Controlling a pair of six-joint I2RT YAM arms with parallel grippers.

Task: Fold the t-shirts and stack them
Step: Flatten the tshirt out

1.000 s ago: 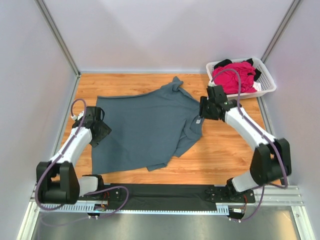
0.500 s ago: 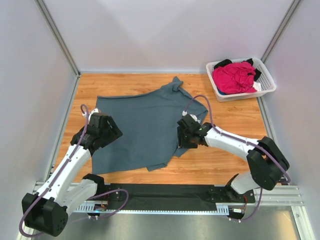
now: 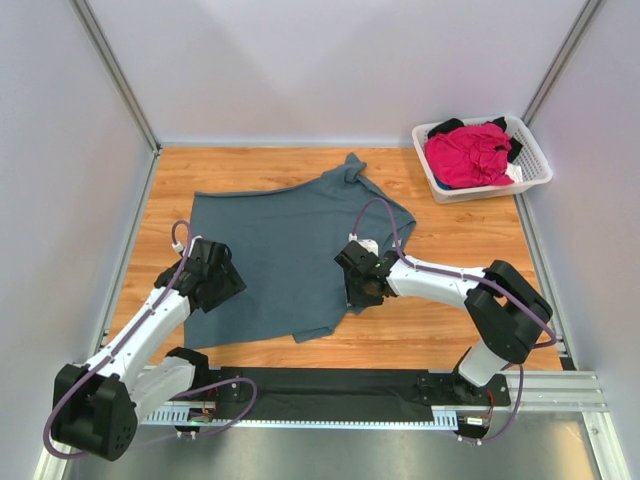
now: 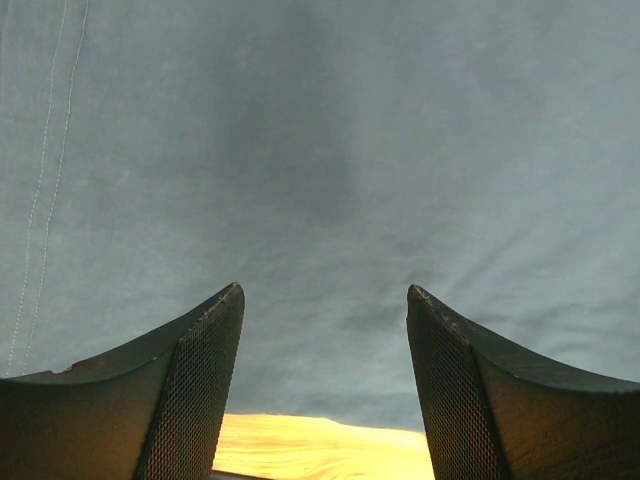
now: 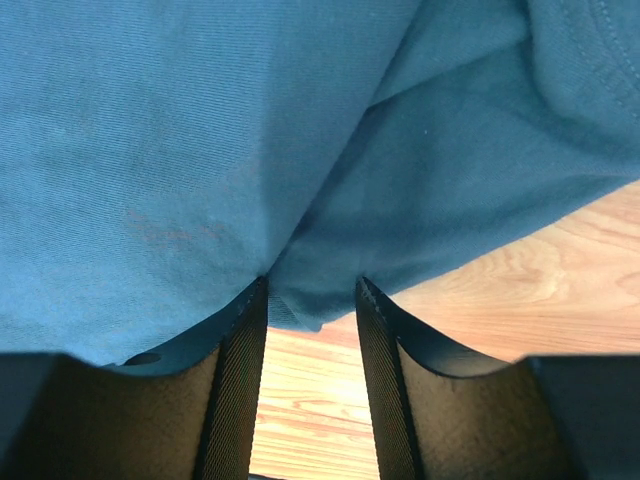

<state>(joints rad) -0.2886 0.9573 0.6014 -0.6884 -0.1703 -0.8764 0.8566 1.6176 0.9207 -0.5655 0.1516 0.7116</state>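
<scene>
The large slate blue-grey t-shirt (image 3: 285, 245) lies spread on the wooden table, its right side rumpled. My left gripper (image 3: 215, 277) is open over the shirt's lower left edge; in the left wrist view (image 4: 325, 292) its fingers straddle flat cloth (image 4: 320, 150) just past the hem. My right gripper (image 3: 358, 283) is at the shirt's lower right edge. In the right wrist view (image 5: 310, 282) it stands narrowly open, with a fold of the cloth (image 5: 180, 150) between the fingertips. A magenta-pink t-shirt (image 3: 468, 152) and a black one (image 3: 446, 127) lie in the basket.
The white slatted basket (image 3: 530, 178) stands at the table's far right corner. Bare wood (image 3: 450, 320) shows to the right of and in front of the shirt. White walls with metal posts enclose the table. A black rail (image 3: 320, 385) runs along the near edge.
My right gripper moved from the shirt's neck down and left to its lower right edge. My left gripper moved from the shirt's left edge toward its lower left part.
</scene>
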